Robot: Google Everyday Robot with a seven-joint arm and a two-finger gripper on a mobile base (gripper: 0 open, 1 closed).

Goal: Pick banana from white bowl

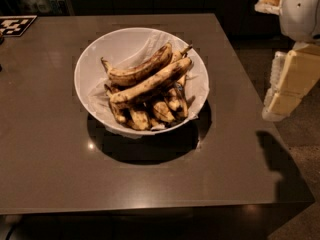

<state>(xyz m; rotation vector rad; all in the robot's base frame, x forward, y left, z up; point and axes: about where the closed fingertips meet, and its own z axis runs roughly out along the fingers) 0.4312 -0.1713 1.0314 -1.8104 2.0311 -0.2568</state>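
Observation:
The white bowl [95, 59] stands in the middle of the dark table, lined with crumpled white paper. It holds several overripe bananas. The banana [150, 84], the longest and nearly straight, pale yellow mottled brown, lies diagonally on top of the pile. A more curved, browner banana [142, 68] lies just behind it, and short blackened bananas [160, 109] lie beneath. My gripper [287, 86], cream-coloured, hangs beyond the table's right edge, to the right of the bowl and well apart from it. It holds nothing that I can see.
The brown table [50, 154] has its front edge low in the view and its right edge near the gripper. A black-and-white marker tag [15, 25] lies at the far left corner. The arm's white body [300, 9] is at the upper right, and its shadow [275, 151] falls on the table's right side.

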